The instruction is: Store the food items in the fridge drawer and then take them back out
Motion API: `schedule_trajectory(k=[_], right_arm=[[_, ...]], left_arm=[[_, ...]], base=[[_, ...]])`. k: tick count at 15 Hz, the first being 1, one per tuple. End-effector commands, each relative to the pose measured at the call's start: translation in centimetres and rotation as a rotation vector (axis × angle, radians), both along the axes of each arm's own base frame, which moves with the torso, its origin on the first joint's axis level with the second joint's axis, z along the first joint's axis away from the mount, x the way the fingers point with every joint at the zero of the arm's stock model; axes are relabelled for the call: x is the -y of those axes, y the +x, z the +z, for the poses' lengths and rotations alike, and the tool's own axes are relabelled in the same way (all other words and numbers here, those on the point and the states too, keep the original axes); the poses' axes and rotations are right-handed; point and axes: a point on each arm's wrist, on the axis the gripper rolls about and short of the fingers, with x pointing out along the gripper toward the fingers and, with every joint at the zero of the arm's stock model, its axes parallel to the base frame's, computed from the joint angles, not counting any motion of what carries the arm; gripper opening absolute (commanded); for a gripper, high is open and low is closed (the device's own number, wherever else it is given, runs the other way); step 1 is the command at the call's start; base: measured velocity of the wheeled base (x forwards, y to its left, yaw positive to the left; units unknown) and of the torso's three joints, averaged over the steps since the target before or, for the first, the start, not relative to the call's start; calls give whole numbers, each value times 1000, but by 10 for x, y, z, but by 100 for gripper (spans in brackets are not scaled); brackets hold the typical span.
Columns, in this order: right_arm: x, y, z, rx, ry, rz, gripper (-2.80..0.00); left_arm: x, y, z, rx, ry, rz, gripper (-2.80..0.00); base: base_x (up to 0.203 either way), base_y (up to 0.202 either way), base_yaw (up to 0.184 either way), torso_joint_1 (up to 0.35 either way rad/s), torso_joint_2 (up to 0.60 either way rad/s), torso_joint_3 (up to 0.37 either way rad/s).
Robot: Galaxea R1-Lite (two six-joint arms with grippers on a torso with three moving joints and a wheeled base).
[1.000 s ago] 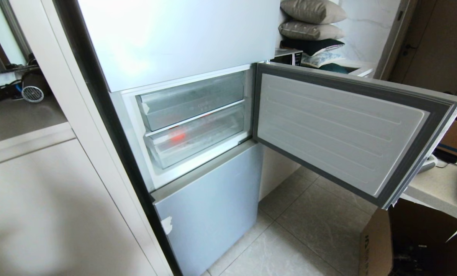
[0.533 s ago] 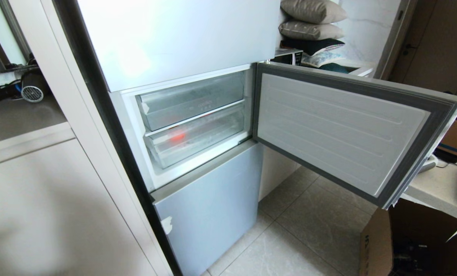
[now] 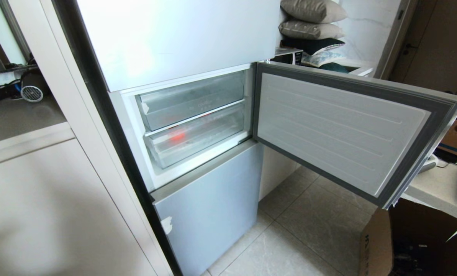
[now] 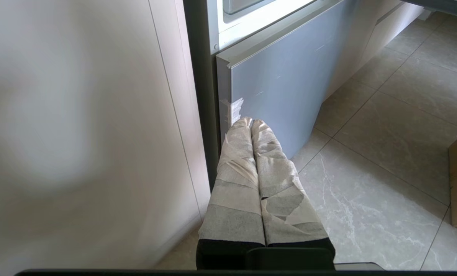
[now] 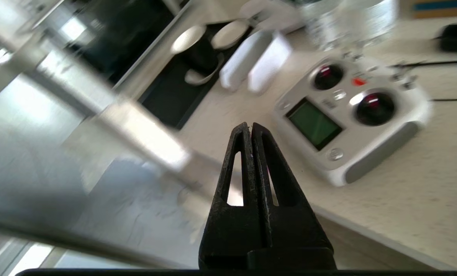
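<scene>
The orange-red fruit (image 3: 177, 135) sits inside the fridge drawer (image 3: 197, 140), the lower of two clear drawers behind the open fridge door (image 3: 347, 130), and that drawer looks pushed fully in, so I judge the storing half done and the taking-out half about to start. To do it well, the arm should come round the free edge of the fridge door rather than across it, hook the drawer's frosted front lip, draw it straight out, and only then reach in for the fruit, which sits toward the drawer's left end and may roll on the drawer floor. From the head camera only a dark bit of the right arm can be seen, at the right edge. The right wrist camera shows the right gripper (image 5: 250, 128), its black fingers pressed together on nothing, out beyond the fridge door over a pale countertop (image 5: 404, 191), near a white remote controller (image 5: 351, 115). The left wrist camera shows the left gripper (image 4: 251, 123), tape-wrapped fingers closed and empty, low beside the grey bottom door (image 4: 282, 84) below the fridge drawer, over the tiled floor (image 4: 385, 153).
</scene>
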Motion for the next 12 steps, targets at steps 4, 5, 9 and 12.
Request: schedule_trajectory(k=[4,5,9,12], right_arm=[[-5,-3,3,9,12,101,-280],[-7,-6,6,14,14,126,-280],[-19,-21,10,20,105,199,-280],[-35,-42,11,12,124,277,-280]], left_arm=[[0,0,0,-1,-1,0,-280],[0,0,0,-1,1,0,-280],[0,0,0,-1,0,0,-280],[0,0,0,-1,1,0,-280]], base=[[0,0,0,0,0,0],[0,0,0,0,0,0],[0,0,0,0,0,0],[0,0,0,0,0,0]])
